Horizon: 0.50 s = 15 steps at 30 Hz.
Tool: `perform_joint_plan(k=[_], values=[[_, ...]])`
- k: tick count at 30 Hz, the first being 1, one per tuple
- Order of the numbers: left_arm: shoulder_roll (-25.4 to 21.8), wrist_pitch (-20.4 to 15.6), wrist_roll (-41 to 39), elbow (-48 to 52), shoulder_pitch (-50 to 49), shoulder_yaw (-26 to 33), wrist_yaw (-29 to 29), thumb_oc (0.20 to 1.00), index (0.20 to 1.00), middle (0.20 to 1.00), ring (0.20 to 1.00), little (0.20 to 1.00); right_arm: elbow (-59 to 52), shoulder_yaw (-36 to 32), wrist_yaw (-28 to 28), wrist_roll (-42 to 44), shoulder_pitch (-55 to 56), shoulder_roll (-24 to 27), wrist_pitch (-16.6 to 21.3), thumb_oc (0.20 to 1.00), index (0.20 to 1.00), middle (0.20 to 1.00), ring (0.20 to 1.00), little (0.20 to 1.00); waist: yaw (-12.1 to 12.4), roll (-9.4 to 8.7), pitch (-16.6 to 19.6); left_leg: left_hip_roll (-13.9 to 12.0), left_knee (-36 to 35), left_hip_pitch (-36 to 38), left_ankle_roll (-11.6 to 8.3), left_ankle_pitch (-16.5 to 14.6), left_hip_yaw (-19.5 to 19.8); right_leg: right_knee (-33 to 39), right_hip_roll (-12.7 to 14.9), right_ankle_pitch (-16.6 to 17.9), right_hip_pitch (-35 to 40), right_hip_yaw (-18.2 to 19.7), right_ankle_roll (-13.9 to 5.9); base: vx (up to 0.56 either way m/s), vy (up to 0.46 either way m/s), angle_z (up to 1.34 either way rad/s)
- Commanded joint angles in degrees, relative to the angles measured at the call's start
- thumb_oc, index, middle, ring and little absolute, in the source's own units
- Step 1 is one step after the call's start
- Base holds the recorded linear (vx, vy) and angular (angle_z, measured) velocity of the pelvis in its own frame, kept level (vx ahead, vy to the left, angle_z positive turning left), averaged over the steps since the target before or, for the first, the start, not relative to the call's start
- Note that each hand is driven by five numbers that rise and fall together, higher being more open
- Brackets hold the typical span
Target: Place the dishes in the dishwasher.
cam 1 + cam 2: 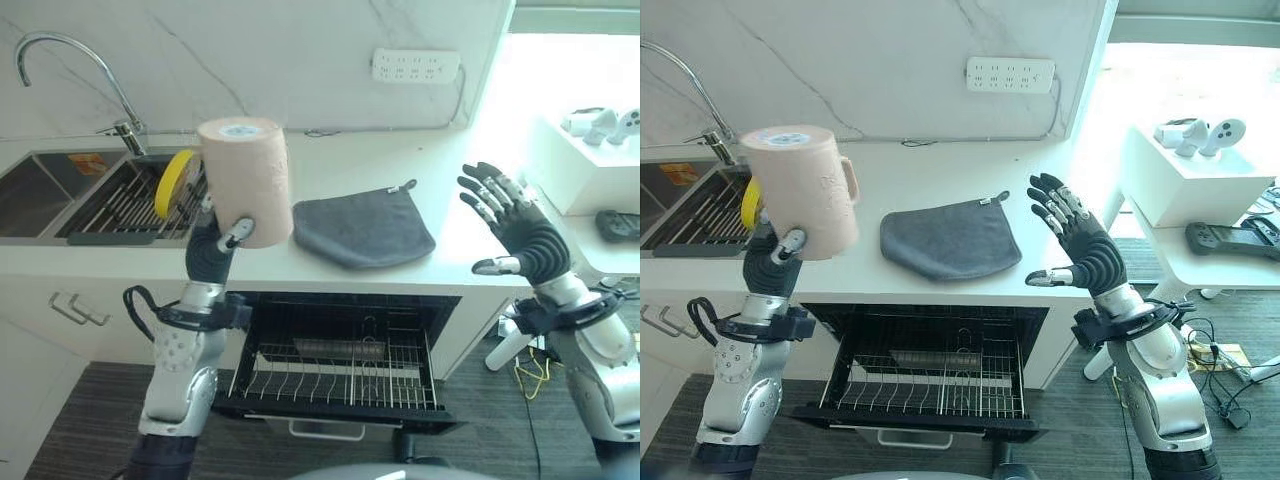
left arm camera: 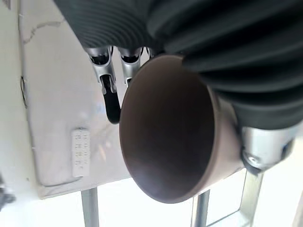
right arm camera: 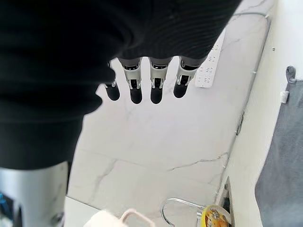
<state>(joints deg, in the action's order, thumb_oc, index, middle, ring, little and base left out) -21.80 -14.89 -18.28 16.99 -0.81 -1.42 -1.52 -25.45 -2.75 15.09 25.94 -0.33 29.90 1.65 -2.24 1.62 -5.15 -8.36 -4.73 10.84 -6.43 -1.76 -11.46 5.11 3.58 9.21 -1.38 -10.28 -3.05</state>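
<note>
Left hand (image 1: 212, 250) grips a pale pink ceramic mug (image 1: 246, 180) held upside down, raised at upper left of centre, above the counter edge; its handle faces away toward the wall. Right hand (image 1: 520, 232) is empty, fingers spread, raised at the right of the frame. Folded grey cloth (image 1: 365, 228) lies on the white countertop (image 1: 340, 165) at centre. Yellow round dish (image 1: 176, 183) stands on edge in the steel sink rack (image 1: 120, 205) at upper left. Open dishwasher wire rack (image 1: 340, 375) sits pulled out at lower centre.
</note>
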Motion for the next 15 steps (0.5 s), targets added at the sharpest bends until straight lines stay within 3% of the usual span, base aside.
perform_joint_plan(k=[1,7,10,15], values=[[-4.33,-3.08,7.19,-0.87,5.21,-0.89,4.0,0.2,0.2,0.2,0.2,0.2,-3.15,-0.49,-0.95,1.53,-3.69,-0.63,1.0,1.0,1.0,1.0,1.0,1.0,-0.01,-2.83,0.79,-0.39,-0.27,-2.85,1.97,-0.82,-0.59,-0.11,7.4,-7.35,6.81,-3.7,-6.25,0.0,0.0,0.0],[-5.69,-2.09,17.01,-4.09,7.7,-4.83,10.18,0.2,0.2,0.2,0.2,0.2,-2.57,3.42,-2.77,4.71,-5.64,-0.86,-2.17,1.0,1.0,1.0,1.0,1.0,-0.11,-2.8,0.91,-0.33,-0.27,-2.37,2.09,-0.95,-1.2,-0.11,7.42,-7.37,7.12,-3.5,-6.31,0.01,-0.002,0.0],[-6.56,1.21,22.44,-5.29,9.29,-7.43,12.08,0.2,0.2,0.2,0.2,0.2,-2.05,5.88,-4.71,6.71,-6.96,-1.35,-4.48,1.0,1.0,1.0,1.0,1.0,-0.19,-2.61,0.99,-0.36,-0.27,-2.02,2.16,-0.99,-1.61,-0.11,7.26,-7.5,7.35,-3.25,-6.27,0.0,0.0,0.0],[-7.27,3.38,28.11,-6.37,11.68,-10.17,15.84,0.2,0.2,0.2,0.2,0.2,-1.94,8.93,-7.36,8.46,-9.33,-2.3,-7.26,1.0,1.0,1.0,1.0,1.0,-0.17,-2.5,1.11,-0.52,-0.27,-1.63,2.19,-0.99,-1.66,-0.11,7.15,-7.66,7.77,-2.8,-6.17,0.03,-0.01,0.0]])
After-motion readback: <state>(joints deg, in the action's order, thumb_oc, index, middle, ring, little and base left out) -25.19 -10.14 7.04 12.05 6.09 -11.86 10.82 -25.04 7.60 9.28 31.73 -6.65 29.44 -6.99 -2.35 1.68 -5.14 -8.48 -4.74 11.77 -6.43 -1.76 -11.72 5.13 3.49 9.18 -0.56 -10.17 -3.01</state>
